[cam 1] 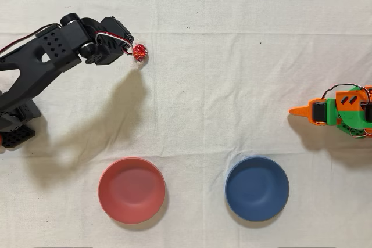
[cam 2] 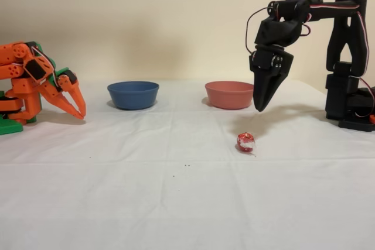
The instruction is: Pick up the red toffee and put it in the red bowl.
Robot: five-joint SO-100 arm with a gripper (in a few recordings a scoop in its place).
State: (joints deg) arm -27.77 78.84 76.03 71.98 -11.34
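The red toffee (cam 2: 245, 141) lies on the white cloth, its shiny foil also showing in the overhead view (cam 1: 139, 53). My black gripper (cam 2: 261, 107) hangs point-down above the cloth, a little behind and to the right of the candy in the fixed view. Its fingers taper together to one tip, shut, with nothing between them. From overhead, the black arm's wrist (cam 1: 107, 45) sits just left of the candy. The red bowl (cam 1: 132, 190) stands empty toward the bottom of the overhead view, and behind the gripper in the fixed view (cam 2: 229, 94).
A blue bowl (cam 1: 257, 188) stands empty beside the red one, also seen in the fixed view (cam 2: 133, 94). The idle orange arm (cam 1: 340, 111) rests at the right edge of the overhead view. The black arm's base (cam 2: 351, 95) stands at the fixed view's right.
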